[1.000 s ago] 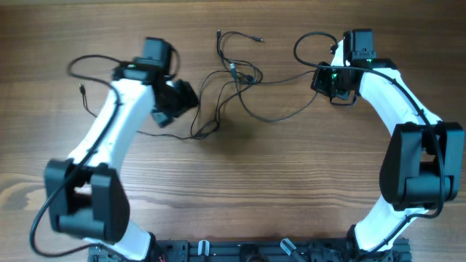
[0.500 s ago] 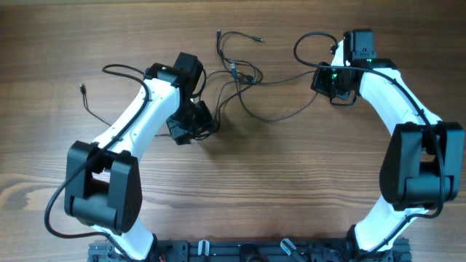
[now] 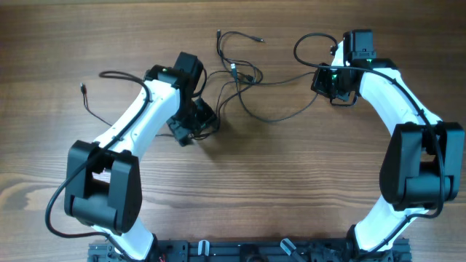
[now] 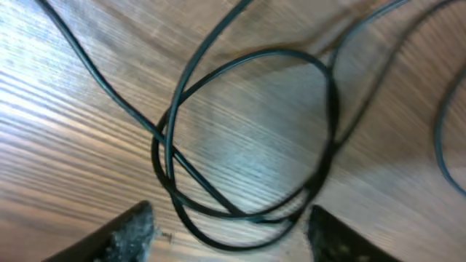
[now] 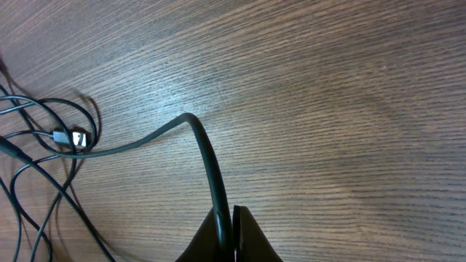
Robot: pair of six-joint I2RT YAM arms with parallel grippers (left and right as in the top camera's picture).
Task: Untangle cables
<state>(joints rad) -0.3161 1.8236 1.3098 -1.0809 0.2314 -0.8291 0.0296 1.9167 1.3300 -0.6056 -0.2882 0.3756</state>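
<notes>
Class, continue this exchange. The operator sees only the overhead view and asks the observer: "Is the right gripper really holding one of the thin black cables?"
Observer: Yes. The right wrist view shows the right gripper shut on one thin black cable, which arches away from its fingertips.
Operator: And the left gripper?
Observer: In the left wrist view the left gripper is open above a loop of black cable lying on the wooden table.
Operator: Any plug near the right gripper?
Observer: A silver-tipped plug lies among crossing cables at the left of the right wrist view.
</notes>
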